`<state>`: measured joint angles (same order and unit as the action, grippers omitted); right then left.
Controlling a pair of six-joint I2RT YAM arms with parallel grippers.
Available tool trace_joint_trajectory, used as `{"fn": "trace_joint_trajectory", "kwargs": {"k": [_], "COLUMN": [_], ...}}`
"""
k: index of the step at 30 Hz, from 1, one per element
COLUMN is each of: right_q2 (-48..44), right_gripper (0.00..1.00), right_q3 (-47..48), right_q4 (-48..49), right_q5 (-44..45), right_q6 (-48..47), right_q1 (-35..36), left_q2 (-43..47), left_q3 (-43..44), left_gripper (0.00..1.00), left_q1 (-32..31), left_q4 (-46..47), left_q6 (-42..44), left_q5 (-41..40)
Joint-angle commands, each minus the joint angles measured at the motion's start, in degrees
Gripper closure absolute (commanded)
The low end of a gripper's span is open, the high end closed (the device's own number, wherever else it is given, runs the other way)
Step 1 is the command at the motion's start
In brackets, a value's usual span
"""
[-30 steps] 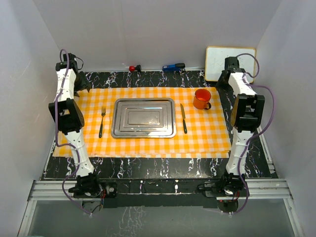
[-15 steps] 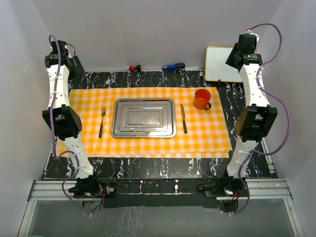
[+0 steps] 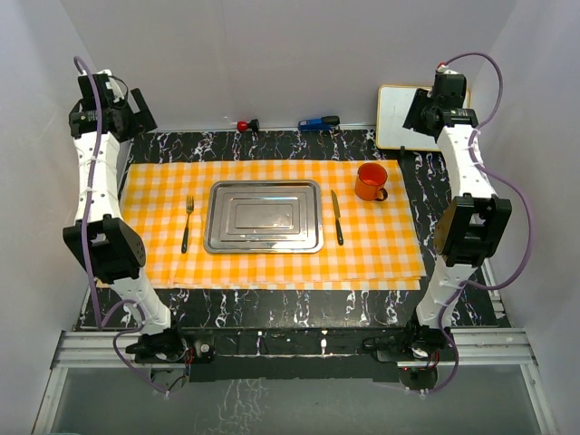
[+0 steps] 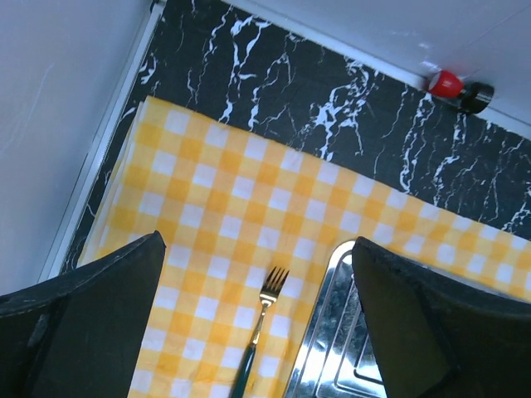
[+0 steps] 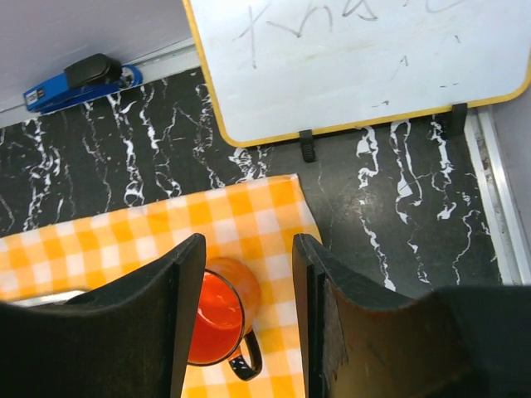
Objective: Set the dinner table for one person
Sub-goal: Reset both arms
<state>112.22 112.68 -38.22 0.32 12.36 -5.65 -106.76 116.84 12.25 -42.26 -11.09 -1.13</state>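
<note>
Where cloth (image 3: 272, 263) leaves the dinner table (image 3: 272, 145) uncovered, a whiteboard (image 3: 392, 113) stands.

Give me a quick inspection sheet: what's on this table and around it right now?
Surface: black marble table, checked cloth flat on it.
Job's things: tray mid-cloth, fork left of it, knife right, mug right of the knife.
Clutter: stapler and red-capped item at far edge; whiteboard far right.
Grippers: left gripper and right gripper open, empty, raised.
Cables: purple cables loop along both arms.
Surroundings: white walls.

one table (image 3: 272, 308), one cloth (image 3: 381, 245), one tray (image 3: 263, 186), one fork (image 3: 187, 222), one knife (image 3: 337, 217), one mug (image 3: 370, 181)
</note>
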Motion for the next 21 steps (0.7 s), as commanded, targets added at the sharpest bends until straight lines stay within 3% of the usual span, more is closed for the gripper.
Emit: {"fn": "trace_joint_trajectory", "kwargs": {"k": [1, 12, 21], "right_q2": [-5.52, -3.42, -4.81], "right_gripper": [0.56, 0.57, 0.57], "right_q3": [-2.14, -1.12, -2.55], "right_q4": [6.84, -0.03, -1.07], "right_q5": [-5.59, -14.27, -10.43], "right_q6": [-1.13, -1.58, -2.55], "right_q1": [0.20, 0.27, 0.29], "left_q2": [2.83, -1.21, -3.04], "left_q3": [-1.12, -0.55, 0.26], "left_gripper": [0.05, 0.05, 0.02], "left_q1": [0.06, 0.05, 0.05], "left_q4": [3.98, -2.29, -3.73], "left_q6": [1.15, 0.44, -0.16], "left_q5": [2.01, 2.30, 4.64]}}
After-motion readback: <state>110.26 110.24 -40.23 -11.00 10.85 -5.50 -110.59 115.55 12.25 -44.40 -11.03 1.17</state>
